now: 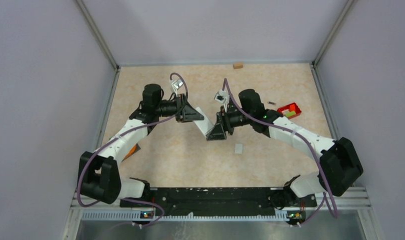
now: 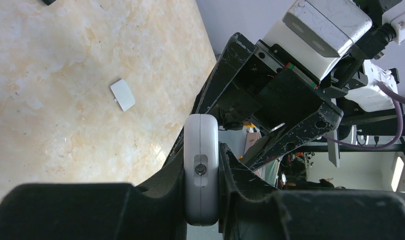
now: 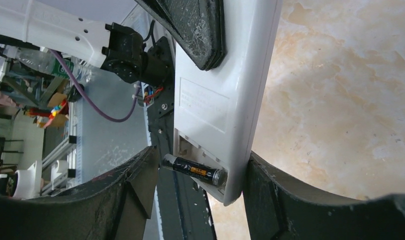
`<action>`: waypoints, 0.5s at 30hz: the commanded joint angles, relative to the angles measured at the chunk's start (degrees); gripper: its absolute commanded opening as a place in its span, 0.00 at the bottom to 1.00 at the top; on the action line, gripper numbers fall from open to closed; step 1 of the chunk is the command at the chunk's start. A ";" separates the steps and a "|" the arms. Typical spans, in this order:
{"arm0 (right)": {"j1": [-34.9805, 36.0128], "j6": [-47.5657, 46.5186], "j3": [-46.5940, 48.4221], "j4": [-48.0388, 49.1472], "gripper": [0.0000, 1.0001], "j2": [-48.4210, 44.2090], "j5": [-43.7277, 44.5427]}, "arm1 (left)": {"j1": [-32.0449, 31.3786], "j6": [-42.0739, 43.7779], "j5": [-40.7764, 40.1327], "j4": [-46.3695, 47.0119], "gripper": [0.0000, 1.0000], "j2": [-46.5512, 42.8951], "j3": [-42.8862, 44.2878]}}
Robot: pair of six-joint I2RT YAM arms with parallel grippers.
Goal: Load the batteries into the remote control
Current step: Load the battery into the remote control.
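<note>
While the left end effector clamps one remote, the right end effector, part-open, straddles the remote's open end with one dark battery at it.

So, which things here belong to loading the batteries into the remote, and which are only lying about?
For the job: remote; dark battery at its open compartment; flat white piece, probably the compartment cover; small dark stick, perhaps a battery.
Lying about: red tray with yellow-green blocks; wooden block at the far edge.
</note>
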 commanded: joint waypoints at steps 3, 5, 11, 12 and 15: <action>-0.10 -3.51 3.78 -1.32 0.56 -1.28 -2.66 | 0.03 0.77 0.37 0.76 0.00 0.87 2.84; -0.09 -2.88 3.90 -0.79 0.53 -0.79 -2.64 | 0.03 0.75 0.42 0.70 0.00 0.73 2.80; -0.10 0.46 3.76 1.88 0.42 0.50 -2.22 | 0.03 1.07 0.62 0.62 0.00 0.74 2.65; -0.10 1.16 3.65 2.48 0.41 0.56 -2.01 | 0.03 1.04 0.67 0.61 0.00 0.71 2.65; -0.10 3.75 2.50 5.32 0.36 0.57 -1.94 | 0.03 1.17 0.75 0.61 0.00 0.74 2.64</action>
